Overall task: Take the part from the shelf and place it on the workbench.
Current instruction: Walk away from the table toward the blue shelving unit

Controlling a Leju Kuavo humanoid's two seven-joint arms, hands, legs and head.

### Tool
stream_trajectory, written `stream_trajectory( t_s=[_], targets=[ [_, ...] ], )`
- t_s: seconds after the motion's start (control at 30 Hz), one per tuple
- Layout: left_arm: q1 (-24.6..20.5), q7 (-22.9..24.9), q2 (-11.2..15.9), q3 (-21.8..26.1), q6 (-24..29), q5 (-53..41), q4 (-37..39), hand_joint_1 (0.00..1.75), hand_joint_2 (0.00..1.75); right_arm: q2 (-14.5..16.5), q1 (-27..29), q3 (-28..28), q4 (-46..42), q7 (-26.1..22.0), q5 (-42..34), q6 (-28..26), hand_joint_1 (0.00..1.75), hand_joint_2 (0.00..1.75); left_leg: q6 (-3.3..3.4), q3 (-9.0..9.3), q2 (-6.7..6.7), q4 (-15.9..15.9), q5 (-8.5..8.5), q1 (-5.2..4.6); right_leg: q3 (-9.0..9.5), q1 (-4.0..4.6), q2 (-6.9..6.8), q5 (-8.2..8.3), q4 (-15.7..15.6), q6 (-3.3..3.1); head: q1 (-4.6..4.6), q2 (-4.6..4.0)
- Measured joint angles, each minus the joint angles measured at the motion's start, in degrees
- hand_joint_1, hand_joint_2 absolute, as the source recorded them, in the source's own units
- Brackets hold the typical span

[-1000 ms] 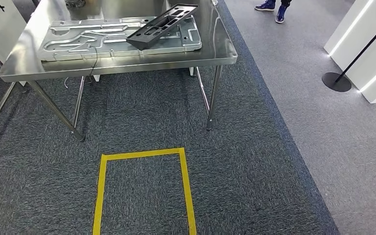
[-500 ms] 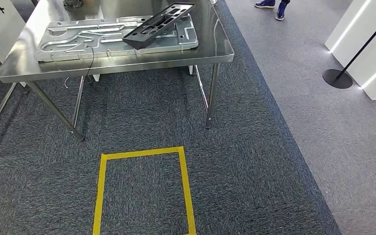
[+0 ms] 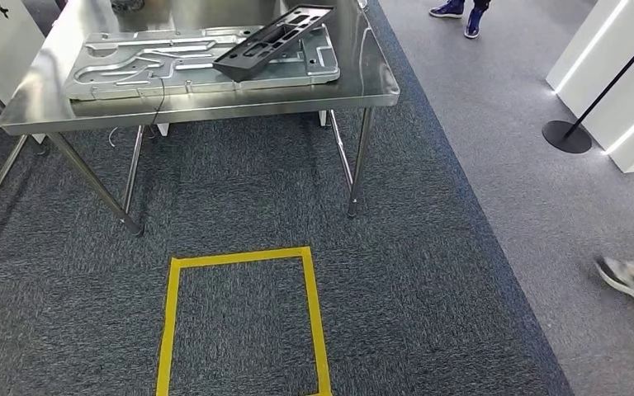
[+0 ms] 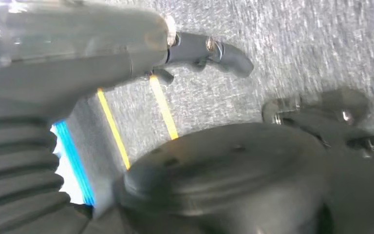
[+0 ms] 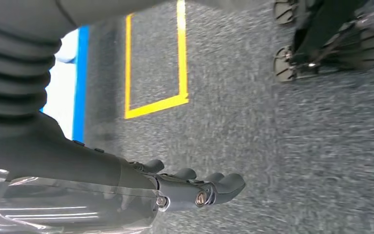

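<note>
Both arms hang down — left robot hand (image 4: 195, 51) and right robot hand (image 5: 195, 187) hold nothing, fingers loosely extended.

The black part (image 3: 274, 41) stops just short of the frame's top edge; the workbench (image 3: 215, 103) beneath runs off it

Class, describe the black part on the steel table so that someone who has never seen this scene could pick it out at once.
Start at the steel table at the top of the head view. A wide silver plate with grooves lies flat on it. The black part rests tilted across the plate's right end; it is a long, narrow frame with cut-out slots, and the only dark thing there.
</note>
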Motion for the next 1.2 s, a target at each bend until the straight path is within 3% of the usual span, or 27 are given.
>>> stream_trajectory(
  t_s=[0.07, 0.13, 0.17, 0.2, 0.23, 0.3, 0.37, 0.47, 0.53, 0.57, 0.67, 0.7, 0.73, 0.77, 0.8, 0.87, 0.9, 1.03, 1.1, 1.17, 1.2],
  targets=[
    [0.27, 0.17, 0.02, 2.58, -0.24, -2.43, -0.27, 0.00, 0.00, -0.28, 0.35, 1.27, -0.26, -0.33, -1.79, 0.40, 0.00, 0.00, 0.63, -0.10, 0.09, -0.32, 0.36, 0.13, -1.88, -0.16, 0.05, -2.84, 4.20, 0.55, 0.01, 0.00],
    [0.30, 0.29, 0.03, 5.00, -0.61, -4.86, -0.91, 0.00, 0.00, -0.40, 1.05, 2.53, -0.29, -0.60, -3.58, 0.76, 0.00, 0.00, 0.85, -0.39, 0.12, -0.30, 0.46, -0.02, -5.50, -0.24, 0.08, -6.62, 11.88, 0.91, 0.01, 0.00],
    [0.31, 0.36, 0.04, 6.30, -0.81, -6.13, -1.36, 0.00, 0.00, -0.46, 1.53, 3.19, -0.28, -0.71, -4.51, 0.90, 0.00, 0.00, 0.88, -0.48, 0.13, -0.28, 0.48, -0.11, -6.85, -0.27, 0.08, -7.54, 14.80, 0.98, 0.01, 0.00],
    [0.31, 0.46, 0.04, 7.57, -0.95, -7.33, -1.83, 0.00, 0.00, -0.54, 2.10, 3.81, -0.24, -0.80, -5.40, 1.03, 0.00, 0.00, 0.90, -0.51, 0.13, -0.27, 0.49, -0.20, -7.28, -0.28, 0.08, -7.34, 15.80, 0.96, 0.01, 0.00],
    [0.28, 0.57, 0.05, 8.85, -1.05, -8.53, -2.40, 0.00, 0.00, -0.65, 2.69, 4.44, -0.16, -0.93, -6.29, 1.21, 0.00, 0.00, 0.90, -0.47, 0.12, -0.26, 0.49, -0.27, -6.53, -0.28, 0.08, -6.03, 14.38, 0.83, 0.00, 0.00],
    [0.11, 0.73, 0.04, 11.46, -1.24, -10.99, -3.82, 0.00, 0.00, -0.97, 3.83, 5.72, 0.09, -1.25, -8.08, 1.59, 0.00, 0.00, 0.86, -0.30, 0.08, -0.26, 0.50, -0.37, -2.55, -0.12, 0.05, -2.12, 6.43, 0.17, -0.01, 0.00],
    [-0.14, 0.82, 0.03, 14.01, -1.57, -13.43, -5.19, 0.00, 0.00, -1.27, 4.70, 7.01, 0.33, -1.58, -9.84, 1.86, 0.00, 0.00, 0.48, -0.30, 0.10, -0.24, 0.51, -0.49, 0.41, 0.30, -0.06, 0.05, 0.13, -0.62, -0.01, 0.00],
    [-0.11, 1.10, 0.06, 17.82, -2.07, -16.99, -6.47, 0.00, 0.00, -1.58, 5.63, 8.94, 0.43, -2.07, -12.47, 2.34, 0.00, 0.00, -0.50, -0.33, 0.21, -0.38, 0.60, -0.49, 0.71, 0.58, -0.02, 0.41, -1.14, -1.42, 0.00, 0.00],
    [0.37, 1.31, 0.21, 20.64, -2.22, -19.56, -6.89, 0.00, 0.00, -1.75, 5.97, 10.37, 0.34, -2.43, -14.34, 2.74, 0.00, 0.00, -1.13, -0.70, 0.13, 0.88, -0.54, -0.45, 0.89, 0.28, -0.15, 0.83, -1.76, -2.01, 0.01, 0.00],
    [0.78, 1.38, 0.31, 22.03, -2.32, -20.83, -6.98, 0.00, 0.00, -1.84, 6.01, 11.08, 0.17, -2.59, -15.26, 2.86, 0.00, 0.00, -1.44, -1.63, 0.08, 3.17, -2.10, -0.40, 0.95, 0.11, -0.24, 1.01, -2.03, -2.27, 0.00, 0.00],
    [2.67, 1.73, 0.57, 25.88, -2.82, -24.42, -6.95, 0.00, 0.00, -2.11, 5.69, 13.02, -1.08, -3.10, -17.86, 3.31, 0.00, 0.00, -2.03, -6.59, 0.01, 14.67, -7.85, -0.15, 0.78, 0.09, -0.38, 1.07, -2.00, -2.52, -0.01, -0.01],
    [3.46, 1.85, 0.67, 27.02, -2.97, -25.51, -6.82, 0.00, 0.00, -2.17, 5.40, 13.61, -1.67, -3.28, -18.65, 3.52, 0.00, 0.00, -2.14, -7.53, 0.01, 16.82, -8.33, -0.11, 0.75, 0.09, -0.39, 1.05, -1.92, -2.52, -0.01, -0.01],
    [4.23, 1.92, 0.75, 28.04, -3.07, -26.49, -6.59, 0.00, 0.00, -2.24, 5.07, 14.15, -2.32, -3.43, -19.36, 3.67, 0.00, 0.00, -2.20, -7.46, 0.01, 16.83, -7.70, -0.06, 0.75, 0.08, -0.38, 1.01, -1.83, -2.50, -0.01, -0.01],
    [5.02, 2.00, 0.86, 29.09, -3.13, -27.46, -6.26, 0.00, 0.00, -2.29, 4.65, 14.73, -3.10, -3.56, -20.08, 3.80, 0.00, 0.00, -2.20, -6.20, 0.02, 14.33, -5.98, 0.01, 0.80, 0.06, -0.35, 0.94, -1.70, -2.42, -0.01, 0.00],
    [5.82, 2.09, 0.98, 30.20, -3.17, -28.46, -5.85, 0.00, 0.00, -2.33, 4.20, 15.32, -3.97, -3.68, -20.79, 3.87, 0.00, 0.00, -2.17, -4.13, 0.04, 10.20, -3.77, 0.10, 0.86, 0.05, -0.32, 0.81, -1.53, -2.27, -0.01, 0.00],
    [7.22, 2.26, 1.14, 32.53, -3.34, -30.46, -5.06, 0.00, 0.00, -2.48, 3.36, 16.57, -5.77, -3.91, -22.25, 4.05, 0.00, 0.00, -1.74, -0.48, 0.04, 2.61, -1.05, 0.13, 0.74, 0.22, -0.23, 0.43, -0.94, -1.71, -0.01, 0.00],
    [7.85, 2.34, 1.20, 33.77, -3.48, -31.48, -4.79, 0.00, 0.00, -2.59, 3.05, 17.18, -6.52, -4.06, -23.01, 4.18, 0.00, 0.00, -1.41, 0.27, 0.01, 0.88, -0.71, 0.07, 0.60, 0.32, -0.22, 0.29, -0.68, -1.39, -0.01, 0.00],
    [9.48, 2.67, 1.39, 38.83, -4.13, -36.06, -4.65, 0.00, 0.00, -3.23, 2.98, 19.71, -8.01, -4.68, -26.42, 4.87, 0.00, 0.00, 0.11, 0.41, -0.01, 0.13, -0.48, -0.08, 0.33, 0.21, -0.17, -0.31, 0.02, -0.27, 0.00, 0.00],
    [9.16, 2.79, 1.45, 41.18, -4.32, -38.36, -5.51, 0.00, 0.00, -3.46, 4.07, 20.87, -7.77, -4.84, -28.07, 5.12, 0.00, 0.87, 0.71, 0.27, 0.09, -0.10, -0.18, 0.06, -1.51, -0.01, -0.08, -3.15, 4.23, 0.31, 0.01, 0.00],
    [8.22, 2.86, 1.47, 43.05, -4.61, -40.27, -7.03, 0.00, 0.00, -3.50, 5.61, 21.81, -6.84, -4.94, -29.45, 5.44, 0.00, 1.75, 0.94, 0.02, 0.11, -0.11, -0.09, -0.05, -5.33, -0.14, -0.02, -7.12, 12.17, 0.75, 0.00, 0.00],
    [7.62, 2.91, 1.47, 43.81, -4.76, -41.00, -7.85, 0.00, 0.00, -3.52, 6.49, 22.17, -6.18, -4.99, -30.00, 5.56, 0.00, 1.75, 0.95, -0.05, 0.13, -0.11, -0.09, -0.12, -6.93, -0.16, -0.01, -8.15, 15.35, 0.83, -0.01, 0.00]
  ],
)
